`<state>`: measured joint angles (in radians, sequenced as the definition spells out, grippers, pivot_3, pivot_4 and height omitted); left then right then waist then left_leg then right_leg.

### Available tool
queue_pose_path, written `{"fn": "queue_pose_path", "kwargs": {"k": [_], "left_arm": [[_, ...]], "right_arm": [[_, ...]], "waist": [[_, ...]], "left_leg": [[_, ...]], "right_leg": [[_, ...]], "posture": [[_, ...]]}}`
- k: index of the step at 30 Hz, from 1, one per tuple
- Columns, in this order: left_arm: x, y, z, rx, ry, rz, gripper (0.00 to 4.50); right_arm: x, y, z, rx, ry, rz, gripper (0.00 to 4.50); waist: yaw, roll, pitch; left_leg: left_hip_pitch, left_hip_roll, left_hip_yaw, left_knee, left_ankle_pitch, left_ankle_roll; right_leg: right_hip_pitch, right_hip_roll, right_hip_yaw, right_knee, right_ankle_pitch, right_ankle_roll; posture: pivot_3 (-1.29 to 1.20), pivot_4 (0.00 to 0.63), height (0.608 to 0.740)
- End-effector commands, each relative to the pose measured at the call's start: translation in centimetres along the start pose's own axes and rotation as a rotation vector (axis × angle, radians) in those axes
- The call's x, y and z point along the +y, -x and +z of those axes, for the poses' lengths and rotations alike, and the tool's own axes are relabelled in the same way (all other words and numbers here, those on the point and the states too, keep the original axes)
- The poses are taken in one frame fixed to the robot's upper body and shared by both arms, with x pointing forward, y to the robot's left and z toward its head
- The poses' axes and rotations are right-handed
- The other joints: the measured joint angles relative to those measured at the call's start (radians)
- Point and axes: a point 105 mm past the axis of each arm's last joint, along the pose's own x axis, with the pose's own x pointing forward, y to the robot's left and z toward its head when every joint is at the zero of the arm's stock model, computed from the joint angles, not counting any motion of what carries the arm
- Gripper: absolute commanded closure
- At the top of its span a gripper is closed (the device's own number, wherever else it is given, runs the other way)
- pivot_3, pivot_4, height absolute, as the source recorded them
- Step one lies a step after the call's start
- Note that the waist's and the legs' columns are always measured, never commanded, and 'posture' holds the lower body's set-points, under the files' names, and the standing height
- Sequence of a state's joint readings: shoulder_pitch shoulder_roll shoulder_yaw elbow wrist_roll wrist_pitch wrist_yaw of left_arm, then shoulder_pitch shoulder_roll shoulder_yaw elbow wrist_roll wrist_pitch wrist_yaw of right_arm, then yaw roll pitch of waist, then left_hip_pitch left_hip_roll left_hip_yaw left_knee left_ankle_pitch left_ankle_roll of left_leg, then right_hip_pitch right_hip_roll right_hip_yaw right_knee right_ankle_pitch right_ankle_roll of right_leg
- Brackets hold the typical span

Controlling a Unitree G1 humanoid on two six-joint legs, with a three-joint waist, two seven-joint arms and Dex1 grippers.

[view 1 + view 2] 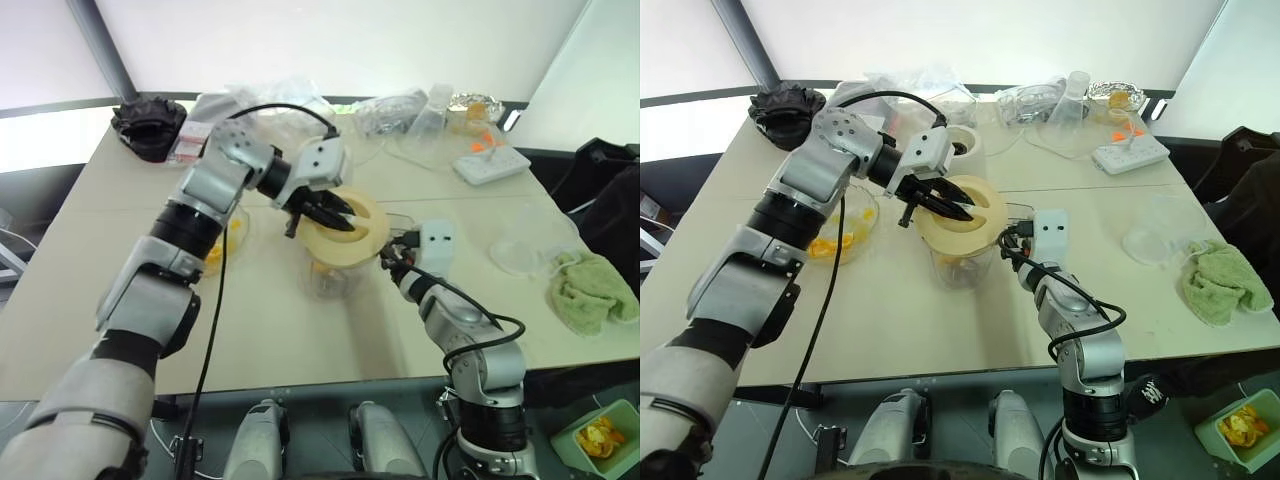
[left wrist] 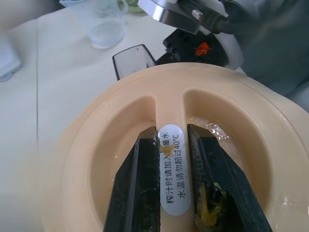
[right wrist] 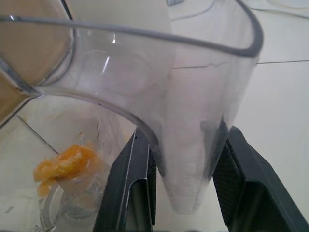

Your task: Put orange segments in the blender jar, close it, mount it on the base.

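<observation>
Table (image 1: 890,320): large, pale beige, carries everything below.

Blender jar (image 1: 962,268): clear plastic, stands upright near the table's middle, between the two arms. Its handle (image 3: 193,159) faces the right arm.

Lid (image 1: 962,222): cream-beige, round, sits tilted over the jar's mouth, not seated flat. A raised grip bar with a white printed label (image 2: 173,169) runs across its recessed top.

Base (image 1: 962,142): cream-white cylinder with dark top socket, stands further back on the table, behind the left forearm, apart from the jar.

Bowl (image 1: 845,235): round, clear, on the table to the left of the jar, under the left forearm; holds orange segments (image 1: 830,244).

Left gripper (image 1: 952,205): reaches across from the left, angled down onto the lid. Fingers (image 2: 140,188) clenched on the lid's grip bar, one each side of it, pulp smeared on the one finger.

Right gripper (image 1: 1012,243): points forward at the jar's side. Fingers (image 3: 133,188) clamped on the jar handle, one each side.

Inside the jar: a small clump of orange segments (image 3: 65,164) lies at the bottom, seen through the clear wall in the right wrist view.

Also on table: green cloth (image 1: 1220,282) at right edge; white power strip (image 1: 1130,155) at back right.
</observation>
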<state>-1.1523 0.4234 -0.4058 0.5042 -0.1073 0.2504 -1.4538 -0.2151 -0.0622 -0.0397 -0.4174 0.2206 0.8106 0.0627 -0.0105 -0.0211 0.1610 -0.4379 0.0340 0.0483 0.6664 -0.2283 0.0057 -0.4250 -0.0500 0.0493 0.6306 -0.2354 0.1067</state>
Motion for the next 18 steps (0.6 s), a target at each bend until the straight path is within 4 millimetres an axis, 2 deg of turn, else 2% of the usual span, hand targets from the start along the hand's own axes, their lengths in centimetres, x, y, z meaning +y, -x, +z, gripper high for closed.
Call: {"fn": "queue_pose_path", "kwargs": {"k": [1, 6, 12, 18], "left_arm": [[-1.7, -1.2, -6.2, 0.177, 0.235, 0.013, 4.24], [-1.5, -1.4, -6.3, 0.193, 0.326, 0.09, 4.24], [-0.8, -1.2, -7.6, 0.238, 0.492, 0.253, 4.24], [-1.2, -0.6, -8.8, 0.265, 0.666, 0.354, 4.24]], "right_arm": [[1.4, 1.7, 5.5, -0.24, -0.019, 0.071, 3.31], [1.2, 1.6, 5.6, -0.241, -0.018, 0.067, 3.31], [1.1, 1.7, 5.4, -0.24, -0.024, 0.058, 3.31], [0.9, 1.7, 5.3, -0.238, -0.029, 0.056, 3.31]], "waist": [[0.0, 0.0, 0.0], [0.0, 0.0, 0.0], [0.01, 0.0, 0.0], [0.019, 0.001, -0.001]], "left_leg": [[0.0, 0.0, 0.0, 0.0, 0.0, 0.0], [0.001, 0.0, 0.0, 0.0, 0.0, 0.0], [0.001, -0.001, 0.0, 0.0, 0.0, 0.0], [0.001, -0.001, 0.0, 0.0, 0.0, 0.0]], "right_leg": [[0.0, 0.0, 0.0, 0.0, 0.0, 0.0], [0.001, 0.0, 0.0, 0.0, 0.0, 0.0], [0.001, -0.001, 0.0, 0.0, 0.0, 0.0], [0.001, -0.001, 0.0, -0.001, 0.0, 0.0]], "posture": [[0.0, 0.15, 0.74], [0.0, 0.15, 0.74], [0.0, 0.15, 0.74], [0.0, 0.15, 0.74]]}}
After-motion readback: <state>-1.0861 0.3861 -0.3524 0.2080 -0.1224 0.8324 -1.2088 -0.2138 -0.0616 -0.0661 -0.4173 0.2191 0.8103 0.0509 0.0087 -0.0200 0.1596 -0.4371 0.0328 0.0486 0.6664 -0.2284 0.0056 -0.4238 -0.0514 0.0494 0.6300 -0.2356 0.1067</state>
